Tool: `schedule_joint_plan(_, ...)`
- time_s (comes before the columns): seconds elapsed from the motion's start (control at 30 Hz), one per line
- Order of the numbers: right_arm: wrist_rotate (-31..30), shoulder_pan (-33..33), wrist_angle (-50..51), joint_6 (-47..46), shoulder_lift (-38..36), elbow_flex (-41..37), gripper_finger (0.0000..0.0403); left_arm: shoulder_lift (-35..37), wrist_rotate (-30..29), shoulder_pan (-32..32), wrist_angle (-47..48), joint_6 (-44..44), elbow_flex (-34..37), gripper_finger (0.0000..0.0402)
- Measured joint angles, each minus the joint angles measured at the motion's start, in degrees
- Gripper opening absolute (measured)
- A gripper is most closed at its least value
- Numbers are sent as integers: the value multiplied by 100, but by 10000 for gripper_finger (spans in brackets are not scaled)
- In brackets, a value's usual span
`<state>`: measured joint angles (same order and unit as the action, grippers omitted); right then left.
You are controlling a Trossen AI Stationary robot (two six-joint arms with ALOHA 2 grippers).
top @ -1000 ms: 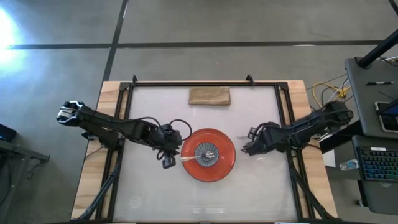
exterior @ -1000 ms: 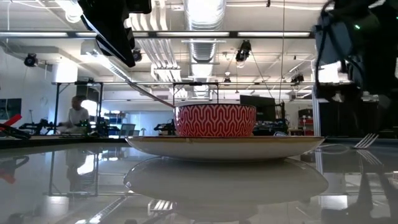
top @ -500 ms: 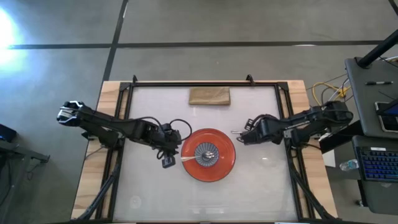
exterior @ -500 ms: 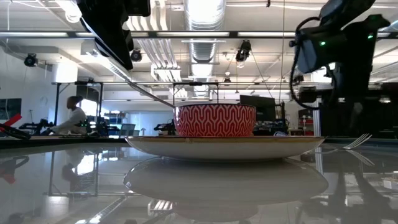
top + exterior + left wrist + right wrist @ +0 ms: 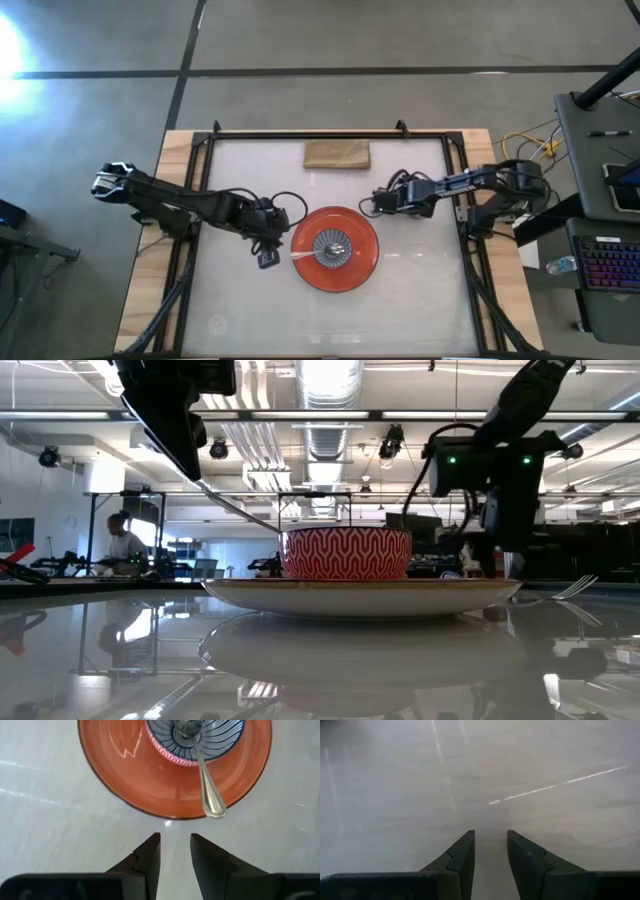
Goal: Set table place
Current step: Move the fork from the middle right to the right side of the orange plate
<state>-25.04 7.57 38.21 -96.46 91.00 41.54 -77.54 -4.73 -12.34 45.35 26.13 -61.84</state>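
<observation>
An orange plate (image 5: 360, 262) lies at the table's middle with a red-patterned bowl (image 5: 346, 554) on it. A spoon (image 5: 206, 790) rests with its bowl end inside the bowl and its handle out over the rim toward the left. My left gripper (image 5: 175, 840) hovers just left of the plate (image 5: 283, 250), slightly open and empty, short of the spoon's handle end. A fork (image 5: 575, 588) lies on the table right of the plate. My right gripper (image 5: 369, 203) hangs over bare table beyond the plate's far right rim, slightly open and empty (image 5: 490, 840).
A brown folded napkin (image 5: 337, 154) lies near the far edge at the middle. The white sheet (image 5: 400, 310) is bordered by a black frame (image 5: 330, 133). A dark desk with a keyboard (image 5: 605, 265) stands off the table's right side.
My right gripper has gone from beside the plate's right rim toward the table's far edge and somewhat to the left, and the fork, still lying on the table, has shifted slightly the same way.
</observation>
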Motion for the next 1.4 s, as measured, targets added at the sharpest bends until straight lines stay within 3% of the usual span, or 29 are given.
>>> schedule_joint_plan(0.4, 1207, -610, 348, 387, -178, 212, 105, 0, -15, 13, 119, 48, 17, 91)
schedule_joint_plan(0.73, 1687, -1664, 1508, -587, -706, 208, 105, -2, -37, 35, 112, -49, 37, 91)
schedule_joint_plan(0.97, 823, -1983, 1529, -1766, -927, 208, 105, -2, -129, 37, 110, -271, 37, 91)
schedule_joint_plan(1.4, 711, -1459, 405, -903, -64, 200, 105, -2, -131, 37, 117, -263, 37, 91)
